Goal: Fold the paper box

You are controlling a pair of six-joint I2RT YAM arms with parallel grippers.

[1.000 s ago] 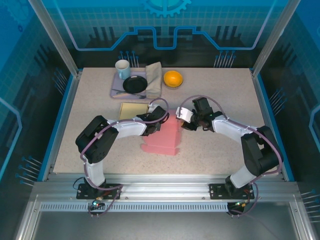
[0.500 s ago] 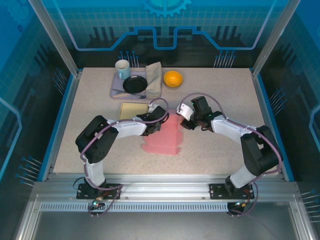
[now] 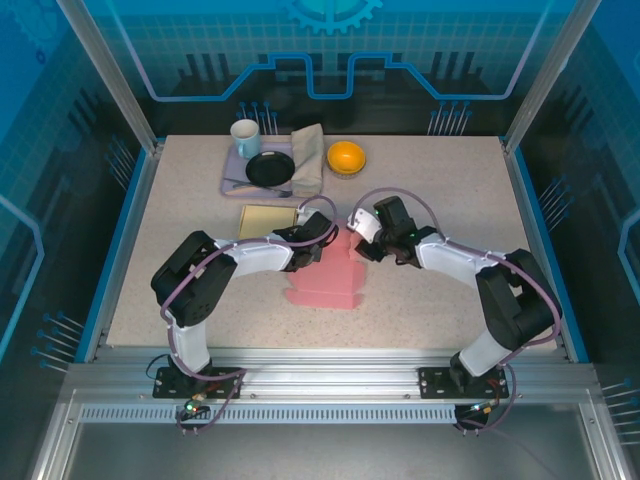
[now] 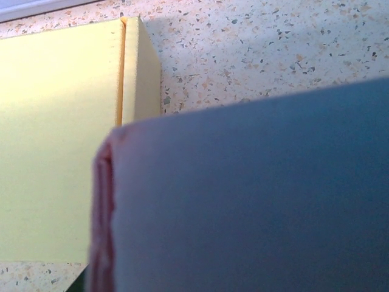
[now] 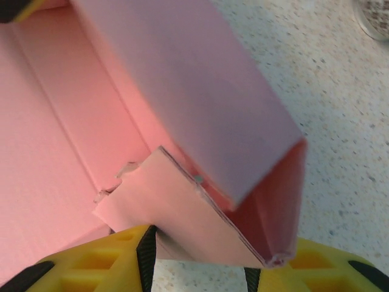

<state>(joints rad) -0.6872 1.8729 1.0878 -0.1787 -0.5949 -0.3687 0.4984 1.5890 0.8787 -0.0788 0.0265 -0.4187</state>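
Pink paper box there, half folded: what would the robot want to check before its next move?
1. Pink paper box base lying on the table: ok.
2. One wall folded up: ok.
3. Right gripper at that wall, its corner between the fingers: ok.
4. Left gripper grip on the box: cannot tell; paper covers its camera.
5. Space to the left: yellow box lies close, not ok.

Both arms are bent inward at the elbows, and the wrists are held close together. The left tool [image 3: 320, 243] is pointed rightward; its jaw state cannot be made out. The right tool [image 3: 362, 244] is pointed leftward, with its yellow fingers [image 5: 79, 267] parted.
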